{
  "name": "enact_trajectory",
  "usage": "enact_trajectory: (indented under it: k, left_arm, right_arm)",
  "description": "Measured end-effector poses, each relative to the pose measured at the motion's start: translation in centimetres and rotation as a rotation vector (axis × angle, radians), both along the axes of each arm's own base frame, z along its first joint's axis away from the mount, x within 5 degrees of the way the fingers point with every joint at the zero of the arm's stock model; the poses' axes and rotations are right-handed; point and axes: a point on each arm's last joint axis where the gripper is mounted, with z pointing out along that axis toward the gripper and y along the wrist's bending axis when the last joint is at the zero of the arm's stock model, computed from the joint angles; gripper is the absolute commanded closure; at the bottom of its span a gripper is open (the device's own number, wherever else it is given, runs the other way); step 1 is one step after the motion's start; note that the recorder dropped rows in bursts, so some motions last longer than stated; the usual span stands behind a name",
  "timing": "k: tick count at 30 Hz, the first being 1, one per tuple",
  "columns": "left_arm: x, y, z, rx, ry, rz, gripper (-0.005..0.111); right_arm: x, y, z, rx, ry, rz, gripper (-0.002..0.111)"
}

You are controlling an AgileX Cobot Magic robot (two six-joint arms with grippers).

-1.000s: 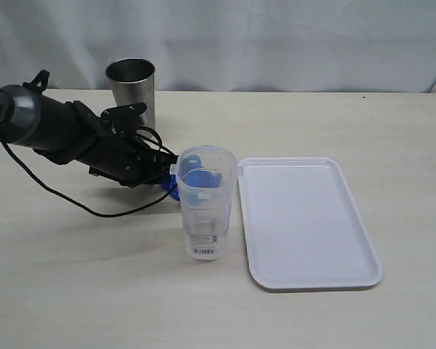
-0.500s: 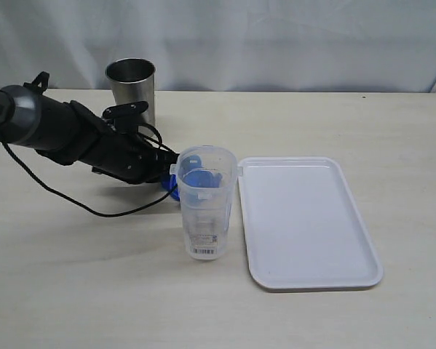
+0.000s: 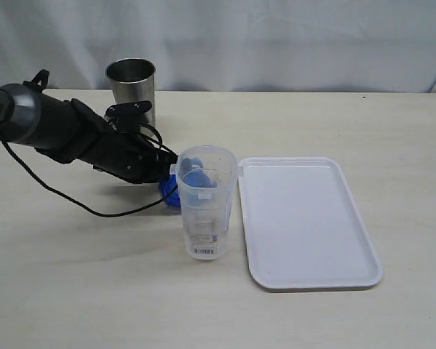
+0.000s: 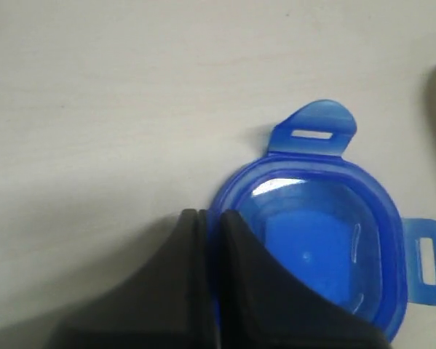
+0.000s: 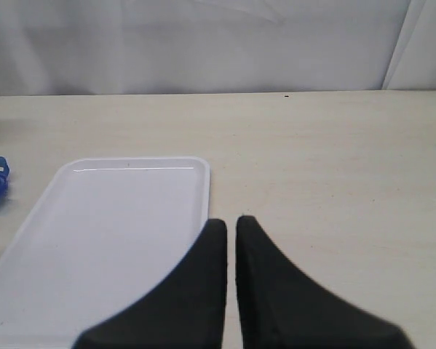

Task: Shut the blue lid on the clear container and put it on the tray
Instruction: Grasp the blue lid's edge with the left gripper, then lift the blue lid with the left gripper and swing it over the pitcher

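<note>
And there was the pale table, wide under everything. On the right side of it lay the tray, white and flat, nothing on it. Over on the left, the black left arm reached in low across the tabletop, a cable looping beneath it. Behind the arm stood a steel tumbler, upright at the back of the table.

Centre stage, the clear container stood upright with its mouth open, just beside the tray's near-left edge and not on it. The barcode label showed low on its side.

Now the blue lid: it sat low at the container's left rear side, partly seen through the clear wall in the exterior view. It was not on the container. Whether it rested on the table or hung just above it, I could not tell. Two clip tabs flared outward from it in the left wrist view.

And the left gripper was clamped down, fingers almost together, one over the lid's inside and one outside, pinching its rim. The right gripper hung pressed closed with nothing between its fingers, the tray ahead of it in the right wrist view.
</note>
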Motion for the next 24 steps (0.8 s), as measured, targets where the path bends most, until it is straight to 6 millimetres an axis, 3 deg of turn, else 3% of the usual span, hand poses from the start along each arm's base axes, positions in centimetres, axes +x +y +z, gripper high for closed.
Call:
enact_trajectory:
  k: [6,24]
  left_arm:
    - [-0.5,0.2,1.3,0.029,-0.031,-0.055,0.107]
    - [-1.7,1.2,10.7,0.129,-0.262,-0.192,0.107]
  right_arm:
    - [0.0,0.0,0.0,0.0,0.0,0.0,0.104]
    - [0.0,0.0,0.0,0.0,0.0,0.0,0.104]
